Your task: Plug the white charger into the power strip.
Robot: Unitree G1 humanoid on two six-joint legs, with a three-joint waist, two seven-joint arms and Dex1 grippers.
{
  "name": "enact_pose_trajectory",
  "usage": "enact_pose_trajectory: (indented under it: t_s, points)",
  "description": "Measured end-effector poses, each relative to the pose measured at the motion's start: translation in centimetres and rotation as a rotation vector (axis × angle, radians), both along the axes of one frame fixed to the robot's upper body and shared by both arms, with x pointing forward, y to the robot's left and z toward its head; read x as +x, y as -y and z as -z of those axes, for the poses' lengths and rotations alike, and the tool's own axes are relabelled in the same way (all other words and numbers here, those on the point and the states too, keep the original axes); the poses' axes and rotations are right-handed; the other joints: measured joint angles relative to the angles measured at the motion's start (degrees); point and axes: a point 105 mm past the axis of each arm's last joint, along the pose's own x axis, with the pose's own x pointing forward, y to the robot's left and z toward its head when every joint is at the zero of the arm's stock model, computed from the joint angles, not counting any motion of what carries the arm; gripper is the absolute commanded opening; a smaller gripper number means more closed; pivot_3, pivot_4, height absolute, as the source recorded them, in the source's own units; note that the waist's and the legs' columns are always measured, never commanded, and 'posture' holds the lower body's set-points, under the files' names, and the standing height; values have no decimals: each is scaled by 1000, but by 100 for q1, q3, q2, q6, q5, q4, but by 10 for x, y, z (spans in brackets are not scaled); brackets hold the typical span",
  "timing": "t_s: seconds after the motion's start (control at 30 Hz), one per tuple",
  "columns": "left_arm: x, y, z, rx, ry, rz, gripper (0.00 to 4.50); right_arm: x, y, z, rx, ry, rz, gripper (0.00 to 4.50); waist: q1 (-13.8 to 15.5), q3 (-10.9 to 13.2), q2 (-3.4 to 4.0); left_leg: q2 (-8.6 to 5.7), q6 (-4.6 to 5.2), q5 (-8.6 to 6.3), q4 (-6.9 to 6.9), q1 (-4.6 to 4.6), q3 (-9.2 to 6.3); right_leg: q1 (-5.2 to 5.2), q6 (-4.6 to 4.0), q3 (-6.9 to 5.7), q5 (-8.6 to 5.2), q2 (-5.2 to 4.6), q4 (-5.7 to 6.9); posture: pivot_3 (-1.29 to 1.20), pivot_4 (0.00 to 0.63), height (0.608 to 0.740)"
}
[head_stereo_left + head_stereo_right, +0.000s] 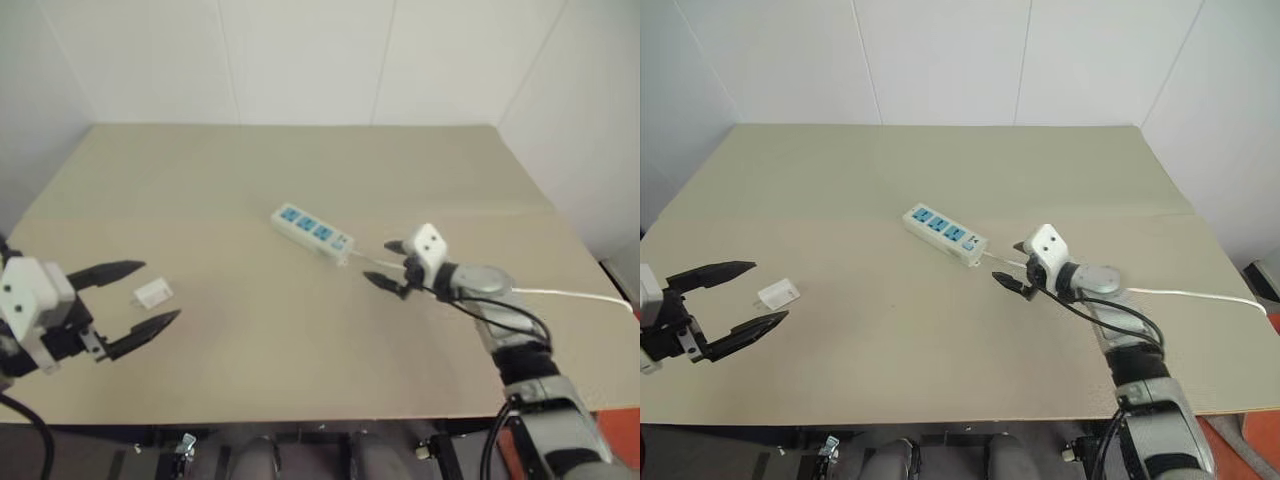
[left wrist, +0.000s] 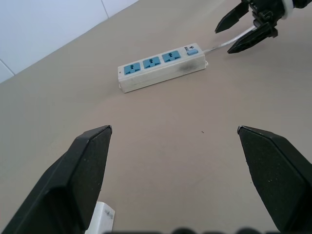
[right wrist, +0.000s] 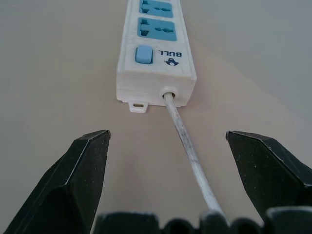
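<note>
left eye view: both tools gape empty, left tool (image 1: 128, 300) flanking white charger (image 1: 152, 293), right tool (image 1: 390, 265) at four o'clock of power strip (image 1: 312, 232); grasping comes next.

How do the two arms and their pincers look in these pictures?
Each pincer has a white boxy housing with small dark dots and two black fingers that taper to points, as on the left pincer and the right pincer. The right forearm is silver-grey with black joints, and thin black cables loop along it. A black cable also hangs below the left housing.
</note>
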Motion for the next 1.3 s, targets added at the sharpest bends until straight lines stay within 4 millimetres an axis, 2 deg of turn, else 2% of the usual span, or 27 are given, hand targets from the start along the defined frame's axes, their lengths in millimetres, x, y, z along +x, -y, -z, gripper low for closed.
enact_pose_trajectory:
  t_s: [0.03,0.07,0.13,0.27,0.47,0.67,0.83,0.97,1.23,1.27,1.3]
  points:
    - [0,0,0,-1,-1,0,4500,5,-1,4,-5,-22,7,4452,0,0,0,0,0,0,0,1,1,0,0,0,0,-1,1,0,150,740]
    - [0,1,1,-2,-3,0,4500,8,-1,8,-18,-38,16,4074,2,0,0,-1,0,0,0,1,0,0,-1,0,0,-1,1,0,150,740]
    - [0,1,2,-5,-5,-4,4500,15,-2,13,-34,-65,35,3596,-11,0,1,0,0,0,0,4,1,0,-1,1,1,-1,3,0,150,740]
    - [0,3,3,-3,-3,1,4500,23,-1,13,-59,-88,48,2142,-28,0,0,1,0,0,0,20,0,13,-1,0,1,0,7,0,150,740]
    - [0,6,4,-4,-2,12,4500,21,-3,14,-56,-98,23,76,-36,-2,-1,2,1,0,-1,24,-1,17,-1,0,0,1,7,0,150,740]
    - [1,9,6,-7,-7,27,4500,-16,-5,19,-25,-99,-69,76,-6,-1,1,2,5,-3,-1,8,-6,6,0,-3,0,-2,7,0,150,740]
    - [1,9,7,-7,-13,31,4500,-60,-5,22,-57,-98,-116,76,-4,0,2,3,4,-3,-1,7,-5,3,1,-3,-1,0,7,0,150,740]
    - [2,11,6,1,-14,40,4500,-76,-11,22,-41,-94,-114,1282,-43,0,2,4,4,-3,-1,11,-2,4,1,0,-1,3,9,0,150,740]
    - [5,10,6,3,-21,43,4500,-90,-18,17,-2,-94,-134,4171,-7,0,2,3,4,-3,-1,7,-3,3,1,-1,-1,3,6,0,150,740]
    - [5,10,7,3,-22,43,4500,-91,-17,13,16,-90,-135,4458,-1,0,2,3,5,-3,-1,7,-4,3,2,-1,-1,3,6,0,150,740]
    - [5,10,7,4,-22,43,4500,-91,-16,6,48,-78,-130,4458,3,0,2,3,4,-3,-1,6,-4,3,2,-1,-1,3,6,0,150,740]
